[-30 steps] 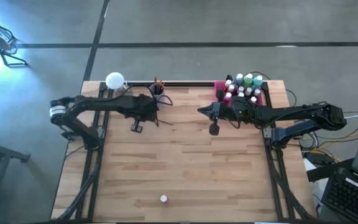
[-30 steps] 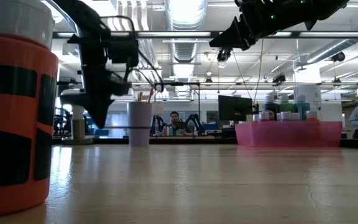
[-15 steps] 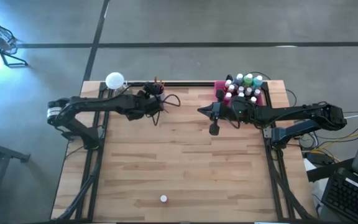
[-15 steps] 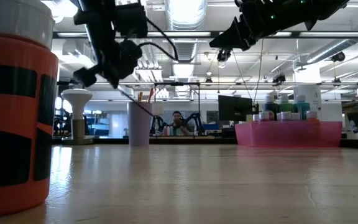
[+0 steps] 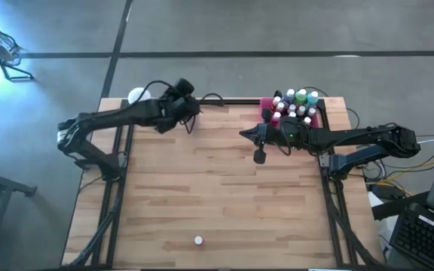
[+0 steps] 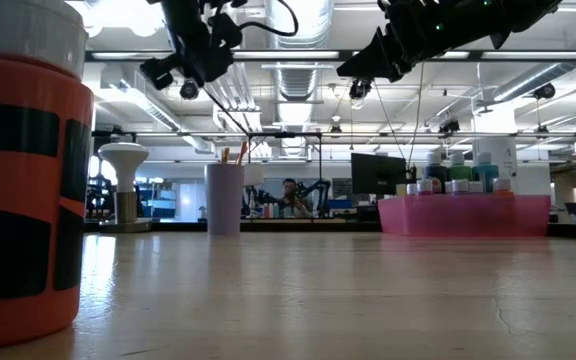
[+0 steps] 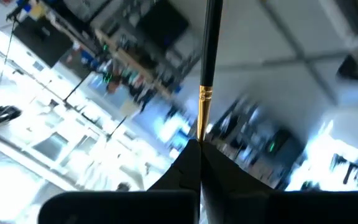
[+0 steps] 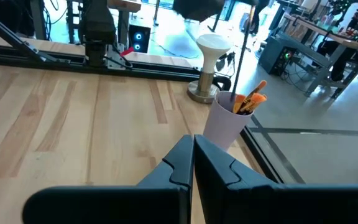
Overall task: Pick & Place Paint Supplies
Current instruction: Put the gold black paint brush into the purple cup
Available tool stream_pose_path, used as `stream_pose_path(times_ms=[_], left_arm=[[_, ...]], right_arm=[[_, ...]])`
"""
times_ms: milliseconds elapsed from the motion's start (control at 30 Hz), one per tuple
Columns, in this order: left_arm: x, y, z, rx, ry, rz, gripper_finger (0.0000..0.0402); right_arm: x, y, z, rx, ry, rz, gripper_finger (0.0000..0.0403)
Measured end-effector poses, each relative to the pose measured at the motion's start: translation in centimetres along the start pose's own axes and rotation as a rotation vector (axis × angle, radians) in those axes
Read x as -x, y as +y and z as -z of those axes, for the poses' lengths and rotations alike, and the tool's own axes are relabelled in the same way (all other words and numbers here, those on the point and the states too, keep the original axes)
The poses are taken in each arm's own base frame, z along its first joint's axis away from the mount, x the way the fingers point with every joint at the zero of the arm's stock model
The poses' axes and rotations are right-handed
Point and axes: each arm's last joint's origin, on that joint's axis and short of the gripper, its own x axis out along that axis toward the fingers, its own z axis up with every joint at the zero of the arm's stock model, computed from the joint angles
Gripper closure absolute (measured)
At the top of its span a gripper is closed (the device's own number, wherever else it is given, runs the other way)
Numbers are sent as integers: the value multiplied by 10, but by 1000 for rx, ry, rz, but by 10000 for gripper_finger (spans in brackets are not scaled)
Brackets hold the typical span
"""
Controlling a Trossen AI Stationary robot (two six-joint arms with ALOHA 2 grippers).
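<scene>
My left gripper point(image 5: 181, 96) hovers high over the table's far edge, shut on a thin black brush point(image 7: 209, 56) with a gold ferrule. In the low view the brush point(image 6: 233, 110) slants down from the left gripper point(image 6: 196, 62) toward the lilac cup point(image 6: 224, 198), which stands on its base and holds orange-tipped brushes point(image 8: 251, 99). The left arm hides the cup in the high view. My right gripper point(image 5: 260, 156) is shut and hangs above mid-table, left of the pink tray point(image 5: 265, 111) of white-capped paint bottles point(image 5: 295, 104). My left gripper pinches the brush between its two fingers at the gold ferrule point(image 7: 202, 118). The black handle point(image 7: 211, 37) runs straight out past the fingertips, along the fingers. The brush is lifted clear and slants downward over the cup. The fingers hide its bristle end.
An orange, black-banded bottle with a white cap point(image 6: 23, 180) stands near the table's near edge, its cap point(image 5: 198, 241) visible from above. A white round-topped stand point(image 6: 124, 190) sits by the far left corner. A black rail runs along the far edge point(image 5: 232, 101). Bare wood lies between.
My left gripper has risen from just above the table and swung toward the far edge, tipping from pointing down to slanting outward. It has carried the brush up to a spot over the lilac cup.
</scene>
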Motion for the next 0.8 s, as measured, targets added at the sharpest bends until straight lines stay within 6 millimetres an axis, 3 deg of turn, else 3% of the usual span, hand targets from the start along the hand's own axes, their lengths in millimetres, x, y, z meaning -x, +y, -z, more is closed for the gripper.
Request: stream_pose_path(times_ms=[400,800], left_arm=[[-17,6,14,-70,69,36,401],[-46,1,-4,-179,102,116,402]], right_arm=[[0,0,0,0,0,0,394],[0,0,0,1,-1,1,394]])
